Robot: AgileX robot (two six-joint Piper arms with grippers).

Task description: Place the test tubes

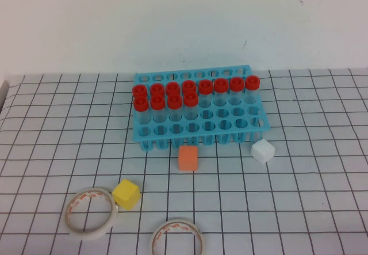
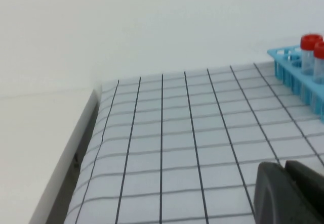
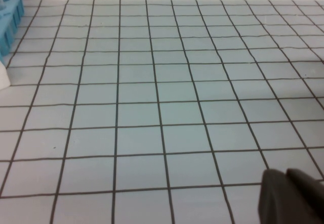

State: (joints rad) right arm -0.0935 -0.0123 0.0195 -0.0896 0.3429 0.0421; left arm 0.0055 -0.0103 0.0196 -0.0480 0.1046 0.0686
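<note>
A blue test tube rack (image 1: 198, 114) stands at the middle of the gridded table. Several red-capped test tubes (image 1: 190, 99) stand upright in its back rows; the front rows are bare holes. Neither arm shows in the high view. In the left wrist view my left gripper (image 2: 284, 169) is shut with nothing in it, low over the mat, with the rack (image 2: 296, 75) far off at the side. In the right wrist view my right gripper (image 3: 286, 176) is shut and holds nothing, and a corner of the rack (image 3: 10, 16) shows at the far edge.
An orange cube (image 1: 188, 158) and a white cube (image 1: 263, 151) lie just in front of the rack. A yellow cube (image 1: 126, 193) and two tape rolls (image 1: 89, 211) (image 1: 178, 238) lie near the front left. The table's left edge (image 2: 76, 153) drops off beside the left gripper.
</note>
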